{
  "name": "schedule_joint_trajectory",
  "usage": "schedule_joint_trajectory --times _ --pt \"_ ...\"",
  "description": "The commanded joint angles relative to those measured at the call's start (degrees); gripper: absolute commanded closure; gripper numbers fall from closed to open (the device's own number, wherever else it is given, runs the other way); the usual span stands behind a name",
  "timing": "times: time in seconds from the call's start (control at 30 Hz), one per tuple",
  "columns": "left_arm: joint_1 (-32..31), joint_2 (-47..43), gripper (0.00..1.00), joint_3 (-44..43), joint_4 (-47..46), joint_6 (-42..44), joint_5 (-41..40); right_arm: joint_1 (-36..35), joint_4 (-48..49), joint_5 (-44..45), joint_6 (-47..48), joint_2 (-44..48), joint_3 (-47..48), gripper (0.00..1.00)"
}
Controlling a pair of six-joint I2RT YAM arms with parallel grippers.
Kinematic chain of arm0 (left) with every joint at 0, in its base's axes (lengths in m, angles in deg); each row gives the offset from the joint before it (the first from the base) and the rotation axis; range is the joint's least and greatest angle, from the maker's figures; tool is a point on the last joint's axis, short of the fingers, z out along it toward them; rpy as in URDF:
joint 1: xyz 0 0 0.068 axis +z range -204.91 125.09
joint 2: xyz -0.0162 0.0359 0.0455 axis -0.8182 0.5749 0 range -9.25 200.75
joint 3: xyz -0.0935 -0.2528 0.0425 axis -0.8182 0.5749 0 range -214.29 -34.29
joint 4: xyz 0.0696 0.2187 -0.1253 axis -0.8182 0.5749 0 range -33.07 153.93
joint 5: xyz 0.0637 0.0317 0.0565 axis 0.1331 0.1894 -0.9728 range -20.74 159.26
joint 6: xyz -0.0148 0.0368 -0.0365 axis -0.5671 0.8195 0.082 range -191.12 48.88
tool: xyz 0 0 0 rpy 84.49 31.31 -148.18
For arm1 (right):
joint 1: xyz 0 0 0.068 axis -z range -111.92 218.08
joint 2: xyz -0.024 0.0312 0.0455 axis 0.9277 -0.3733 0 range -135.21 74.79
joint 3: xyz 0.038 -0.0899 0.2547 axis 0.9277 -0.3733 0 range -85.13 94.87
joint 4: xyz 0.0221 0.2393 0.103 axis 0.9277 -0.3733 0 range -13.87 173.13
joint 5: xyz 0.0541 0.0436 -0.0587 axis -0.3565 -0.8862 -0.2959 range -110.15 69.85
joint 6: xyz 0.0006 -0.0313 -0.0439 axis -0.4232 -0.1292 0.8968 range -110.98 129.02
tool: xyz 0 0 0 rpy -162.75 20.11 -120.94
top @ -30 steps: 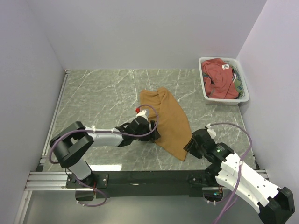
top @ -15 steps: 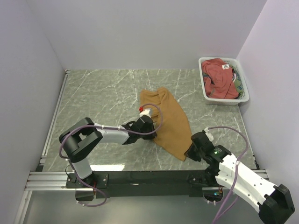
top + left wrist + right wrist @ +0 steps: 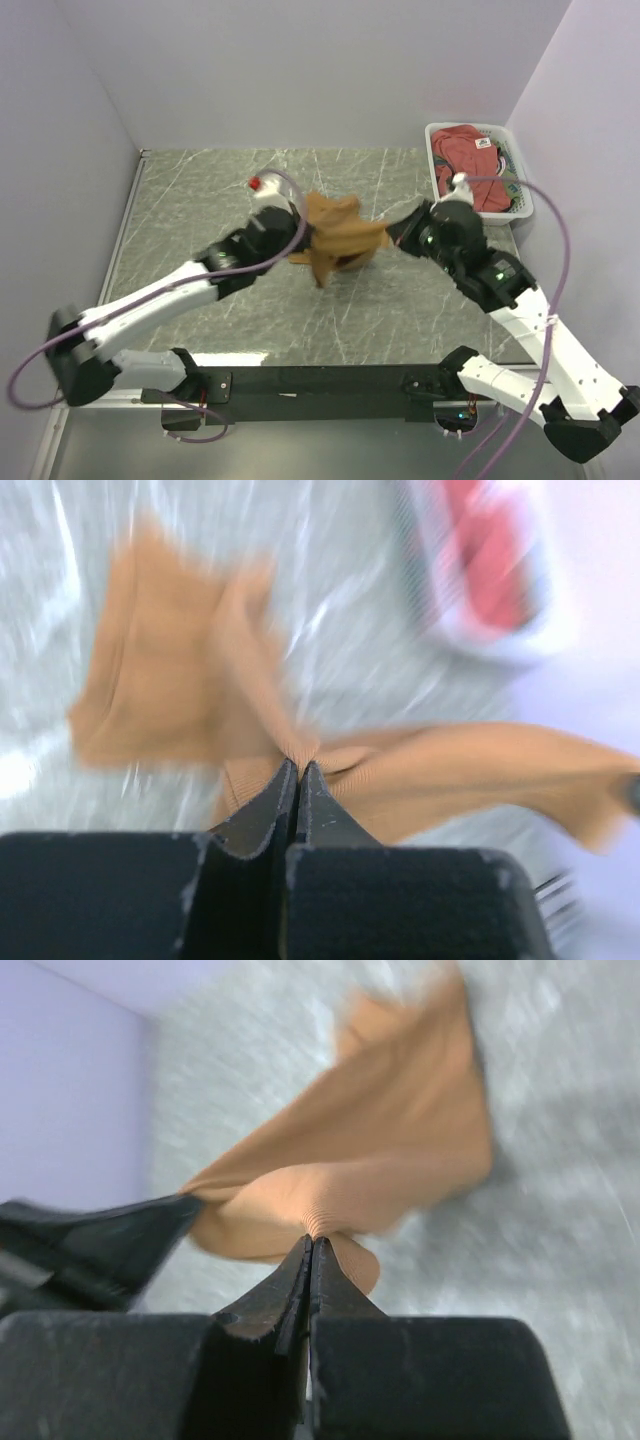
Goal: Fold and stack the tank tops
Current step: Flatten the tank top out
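A: Where's the tan tank top (image 3: 342,240)?
B: Bunched above the middle of the surface (image 3: 190,200); left hand (image 3: 303,238) pinches its nine-o'clock edge, right hand (image 3: 402,230) its three-o'clock edge.
A: Worry?
B: Thin pinches could slip, or uneven pulling could leave it twisted when laid down.

Plain pale lilac walls (image 3: 300,70) enclose a green marble-patterned table (image 3: 200,200) on three sides
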Motion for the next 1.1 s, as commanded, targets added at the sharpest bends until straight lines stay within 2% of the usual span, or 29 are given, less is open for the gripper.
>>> schedule_joint_trajectory --times 0.0,0.03,0.2,0.33,0.43,0.53,0.57,0.6,0.67,0.73,0.77,0.9,0.93,1.0,1.07 --pt "0.66 -7.73 0.99 -8.32 7.86 3.76 -7.72 -0.33 -1.83 1.39 7.61 -3.5 10.38 1.0" --pt "0.57 -8.72 0.99 -9.56 8.83 4.11 -8.08 -0.33 -2.01 1.22 8.06 -3.95 14.14 1.0" --pt "0.57 -13.03 0.99 -15.71 12.0 6.83 -9.49 -0.33 -2.01 1.91 11.74 -5.27 21.12 1.0" --pt "0.57 -12.68 0.99 -18.09 13.24 8.16 -12.65 -0.15 -2.01 2.27 14.65 -7.55 25.86 1.0" --pt "1.8 -11.37 0.99 -18.1 12.19 7.98 -11.43 1.34 -1.05 0.43 16.5 -10.45 28.15 1.0" --pt "7.32 -9.26 1.0 -17.92 9.91 7.46 -8.62 6.07 0.88 -5.36 18.08 -15.36 31.84 1.0" --pt "12.56 -7.34 1.0 -18.18 8.07 7.19 -4.52 7.74 3.06 -7.73 18.52 -18.6 33.06 1.0" --pt "15.14 -6.28 0.99 -19.49 6.83 6.76 -2.48 10.89 4.56 -9.93 18.7 -20.28 35.25 1.0" --pt "20.58 -2.95 0.99 -20.99 1.33 7.89 0.52 12.85 9.12 -14.78 19.4 -25.19 38.07 1.0" --pt "23.67 -0.39 1.0 -25.99 -0.55 10.35 1.4 13.38 9.41 -15.22 21.68 -30.98 46.49 1.0" --pt "24.47 2.32 1.0 -31.4 -1.17 11.14 2.28 13.47 8.72 -15.48 22.64 -32.85 50.18 1.0" --pt "26.06 8.67 1.0 -47.95 1.09 15.79 8.08 13.56 3.62 -15.49 25.9 -41.38 75.54 1.0" --pt "26.06 9.37 1.0 -50.59 1.8 16.33 8.7 13.56 2.92 -15.05 26.08 -42.26 78.31 1.0" --pt "26.06 10.17 0.99 -55.27 3.99 17.39 10.71 13.65 3.43 -14.61 25.56 -41.58 77.57 1.0" --pt "26.06 8.52 1.0 -53.19 4.53 17.04 12.3 13.65 6.84 -14.87 24.77 -36.49 70.38 1.0"
